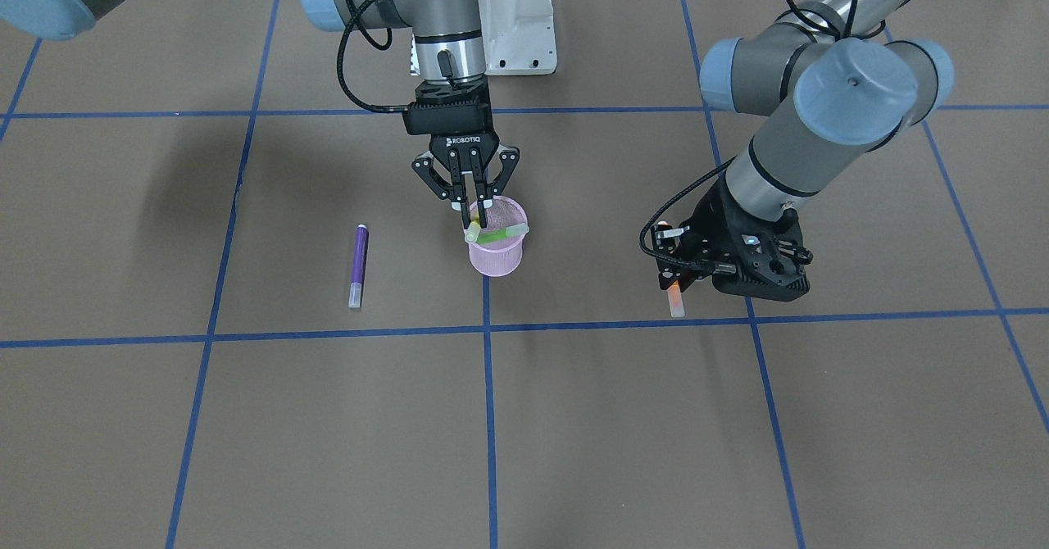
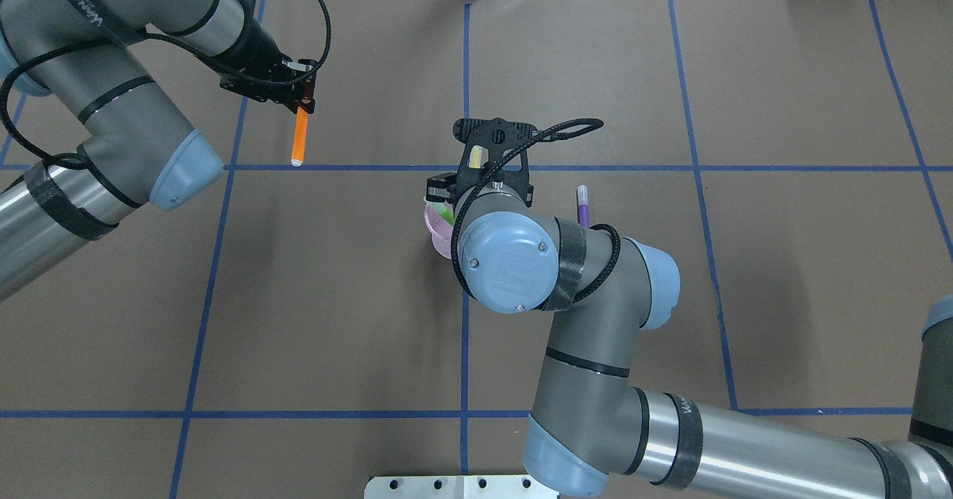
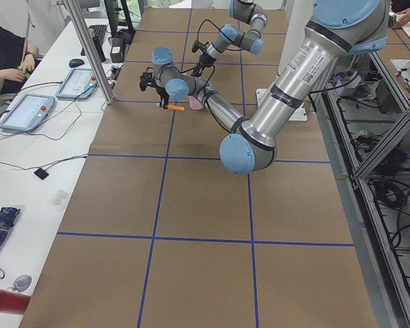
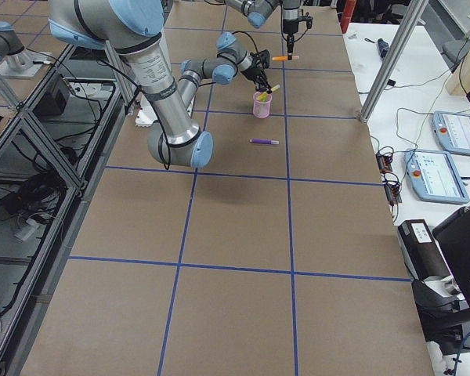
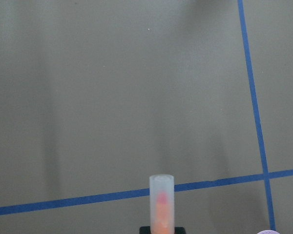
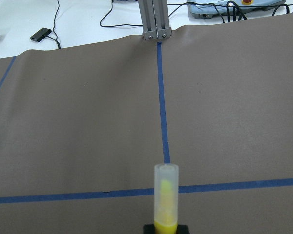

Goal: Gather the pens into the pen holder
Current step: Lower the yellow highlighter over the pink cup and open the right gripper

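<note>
Because the pens are light, stiff and smooth, we think a pinch near the middle holds them best. Our right gripper point(image 1: 474, 221) pinches the yellow pen point(image 6: 166, 207) at the top of the pink pen holder point(image 1: 497, 259), where the green pen point(image 1: 497, 237) already leans. Our left gripper point(image 2: 304, 104) pinches the orange pen point(image 2: 300, 135) well away, and the purple pen point(image 1: 359, 260) lies on the table point(image 1: 574, 418).

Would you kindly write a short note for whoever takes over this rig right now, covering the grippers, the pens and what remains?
The right gripper is shut on the yellow pen at the rim of the pen holder, not released.
The left gripper is shut on the orange pen, away from the holder on the robot's left.
The green pen is in the holder, leaning on its rim.
The purple pen lies on the table, on the holder's right.
Done: green. Left: yellow, orange, purple.
</note>
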Controlling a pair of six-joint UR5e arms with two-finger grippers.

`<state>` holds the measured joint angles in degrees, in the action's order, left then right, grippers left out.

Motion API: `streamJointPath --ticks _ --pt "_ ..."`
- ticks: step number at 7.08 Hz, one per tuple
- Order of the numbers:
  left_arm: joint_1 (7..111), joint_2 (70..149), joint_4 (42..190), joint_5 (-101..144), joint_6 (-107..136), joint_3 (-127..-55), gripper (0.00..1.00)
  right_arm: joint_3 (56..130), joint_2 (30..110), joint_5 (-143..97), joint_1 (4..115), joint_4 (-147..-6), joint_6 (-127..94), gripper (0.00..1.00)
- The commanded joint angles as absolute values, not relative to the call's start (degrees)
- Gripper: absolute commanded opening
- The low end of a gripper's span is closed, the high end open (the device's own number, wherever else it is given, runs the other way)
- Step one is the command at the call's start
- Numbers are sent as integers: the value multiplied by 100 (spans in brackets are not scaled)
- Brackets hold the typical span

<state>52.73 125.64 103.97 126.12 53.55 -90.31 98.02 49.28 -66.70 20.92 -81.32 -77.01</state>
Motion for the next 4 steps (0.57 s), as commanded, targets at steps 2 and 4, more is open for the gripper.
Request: streamJointPath --ticks 2,4 --pt "5265 12560 10389 12604 5344 -9018 0 9659 4957 -6154 1785 -8130 -7690 0" --pt "5265 12560 10389 12604 5344 -9000 0 9633 4843 -6064 1758 -8121 -7690 61"
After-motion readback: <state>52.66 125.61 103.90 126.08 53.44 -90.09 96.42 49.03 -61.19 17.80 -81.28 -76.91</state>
